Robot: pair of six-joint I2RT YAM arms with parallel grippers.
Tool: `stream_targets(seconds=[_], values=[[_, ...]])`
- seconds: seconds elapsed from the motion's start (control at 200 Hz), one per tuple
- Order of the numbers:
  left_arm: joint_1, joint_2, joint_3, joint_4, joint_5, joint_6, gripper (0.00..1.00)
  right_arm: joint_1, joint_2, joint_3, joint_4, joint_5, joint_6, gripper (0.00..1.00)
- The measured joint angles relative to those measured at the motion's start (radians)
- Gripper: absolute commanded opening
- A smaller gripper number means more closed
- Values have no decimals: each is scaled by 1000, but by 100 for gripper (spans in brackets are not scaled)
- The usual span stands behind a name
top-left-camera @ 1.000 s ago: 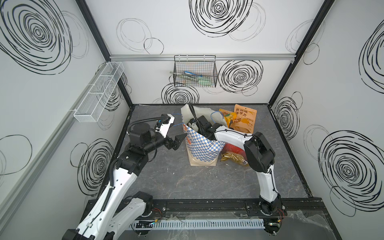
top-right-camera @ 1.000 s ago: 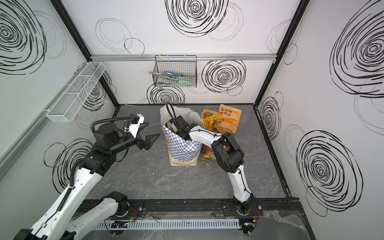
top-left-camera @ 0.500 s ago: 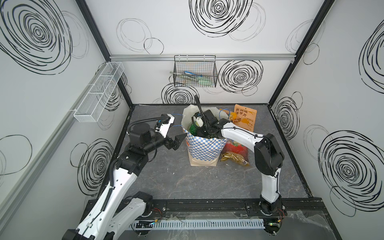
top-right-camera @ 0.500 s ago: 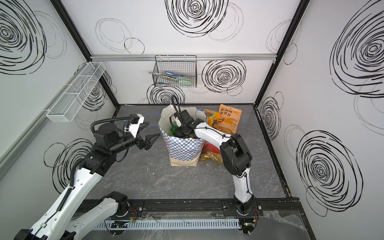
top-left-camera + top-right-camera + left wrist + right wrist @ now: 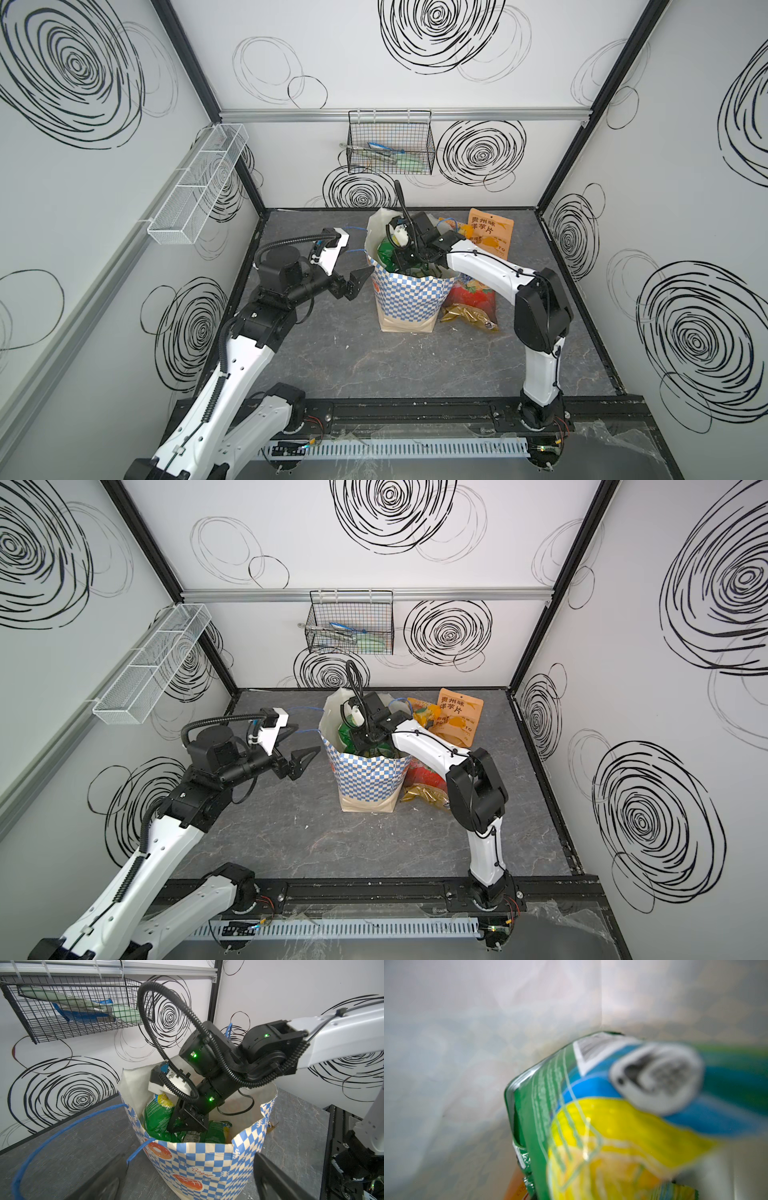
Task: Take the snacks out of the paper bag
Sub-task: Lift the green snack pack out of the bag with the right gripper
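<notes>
Black wire basket [image 5: 390,129] hangs on back wall [image 5: 291,166].

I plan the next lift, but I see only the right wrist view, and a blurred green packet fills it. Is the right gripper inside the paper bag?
Observer: Yes. The left wrist view shows the right gripper down in the open mouth of the paper bag.
Operator: Does it hold something?
Observer: Its jaws look closed on a green packet, though the contact is partly hidden.
Operator: Where is the left gripper?
Observer: In both top views the left gripper is open, outside the bag, near its checkered wall.
</notes>
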Motion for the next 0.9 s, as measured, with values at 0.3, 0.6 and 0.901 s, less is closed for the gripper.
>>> stream_targets(seconds=[0.3,0.6,0.901], values=[[-4,0,0,0,4,0,96,-7,-111,-3,61,-27,8,0],[-5,-1,-3,1,7,0,96,-13,-130,-4,97,-35,21,0],[-8,-1,-4,3,13,-1,96,-13,-143,-2,97,-41,24,0]])
